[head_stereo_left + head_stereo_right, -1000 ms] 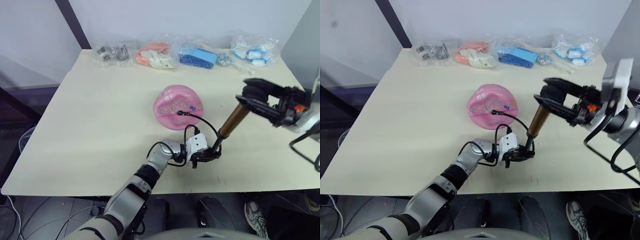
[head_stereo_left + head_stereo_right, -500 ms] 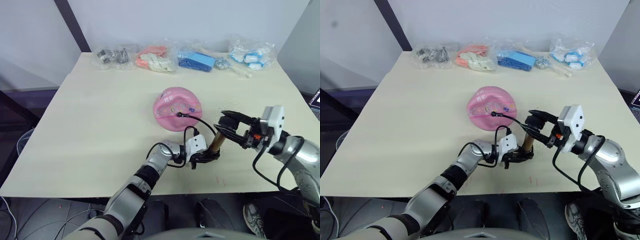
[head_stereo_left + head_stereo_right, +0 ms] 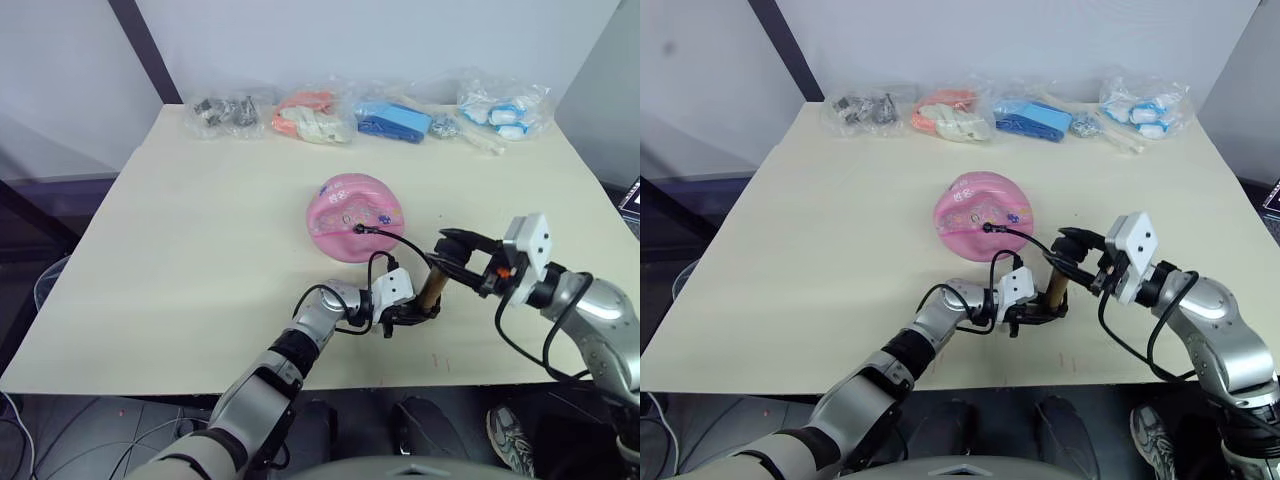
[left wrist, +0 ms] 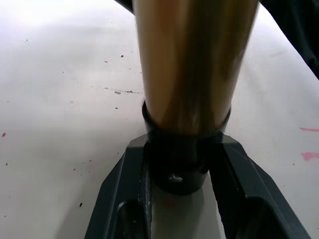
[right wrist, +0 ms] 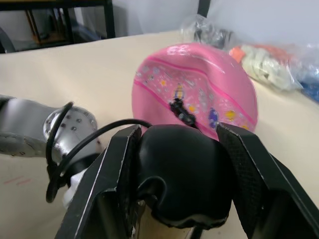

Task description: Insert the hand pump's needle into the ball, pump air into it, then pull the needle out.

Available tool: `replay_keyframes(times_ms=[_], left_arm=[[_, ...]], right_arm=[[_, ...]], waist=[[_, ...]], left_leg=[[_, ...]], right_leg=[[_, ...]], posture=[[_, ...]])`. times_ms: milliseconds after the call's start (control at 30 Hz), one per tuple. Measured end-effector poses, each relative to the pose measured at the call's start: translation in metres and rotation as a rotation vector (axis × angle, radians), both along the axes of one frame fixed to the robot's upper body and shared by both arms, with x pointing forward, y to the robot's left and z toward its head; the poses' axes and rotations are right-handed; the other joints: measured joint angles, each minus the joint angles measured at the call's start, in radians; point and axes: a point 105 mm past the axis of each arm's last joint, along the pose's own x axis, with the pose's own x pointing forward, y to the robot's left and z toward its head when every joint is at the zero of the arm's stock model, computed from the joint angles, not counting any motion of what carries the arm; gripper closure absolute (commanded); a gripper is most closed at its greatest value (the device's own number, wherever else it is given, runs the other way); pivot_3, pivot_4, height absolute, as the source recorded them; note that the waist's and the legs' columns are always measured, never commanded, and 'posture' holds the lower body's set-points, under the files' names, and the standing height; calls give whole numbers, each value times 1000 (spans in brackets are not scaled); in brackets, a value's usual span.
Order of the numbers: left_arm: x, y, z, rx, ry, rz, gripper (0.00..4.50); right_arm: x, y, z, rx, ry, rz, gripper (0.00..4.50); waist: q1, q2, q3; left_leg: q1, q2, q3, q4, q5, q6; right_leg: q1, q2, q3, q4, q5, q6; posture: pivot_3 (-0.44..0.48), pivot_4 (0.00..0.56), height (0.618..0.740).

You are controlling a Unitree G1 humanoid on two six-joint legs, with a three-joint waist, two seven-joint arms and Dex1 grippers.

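R gripper (image 3: 1072, 262) has pushed the handle (image 5: 182, 174) down, both grippers clamped on the hand pump (image 3: 430, 288); tilting it could yank the needle (image 3: 358, 228) from the ball (image 3: 355, 214).

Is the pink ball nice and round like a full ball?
No, the ball looks dented and squashed along its top edge, with the needle fitting stuck in its side.

Dented pink ball (image 3: 355, 216) mid-table, needle (image 3: 358, 228) in it, gold hand pump (image 3: 431, 285) upright beside

glossy metal hand pump (image 4: 192, 64), matt table (image 3: 200, 230)
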Motion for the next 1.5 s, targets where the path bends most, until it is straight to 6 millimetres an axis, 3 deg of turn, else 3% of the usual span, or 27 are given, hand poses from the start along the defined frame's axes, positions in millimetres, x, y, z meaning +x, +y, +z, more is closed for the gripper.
replay_keyframes(times_ms=[100, 300, 433, 700, 1100, 1500], left_arm=[[0, 0, 0, -1, 2, 1, 3371], [1, 0, 0, -1, 1, 2, 3371], [1, 0, 1, 0, 0, 1, 3371], [2, 0, 1, 1, -2, 1, 3371], [2, 1, -1, 5, -2, 2, 3371], [2, 2, -2, 11, -1, 1, 3371]], right_arm=[[-5, -4, 36, -19, -36, 35, 2540], [-8, -12, 69, 3, -30, 31, 2540], [-9, -15, 81, 8, -35, 21, 2540], [-9, -14, 87, 8, -45, 20, 2540], [-16, -13, 64, 156, 21, -39, 2540], [-17, -3, 21, 169, 156, -49, 2540]], waist=[[0, 1, 1], [1, 1, 1], [1, 1, 1], [1, 1, 1], [0, -1, -1], [0, -4, -4]], left_leg=[[0, 0, 0, 0, 0, 0], [0, 0, 0, 0, 0, 0], [0, 0, 0, 0, 0, 1], [0, 0, 0, 0, 0, 1], [0, 1, 0, 0, -1, 1], [1, 1, 0, 0, -1, 2]], right_leg=[[0, 0, 0, 0, 0, 0], [0, 0, 0, 0, 0, 0], [0, 0, 0, 0, 0, 0], [0, 0, 0, 0, 0, 0], [1, 0, 0, 0, 0, 0], [1, 1, 0, -1, 0, 0]], posture=[[0, 150, 740], [0, 150, 740], [0, 150, 740], [0, 150, 740], [0, 150, 740], [0, 150, 740]])
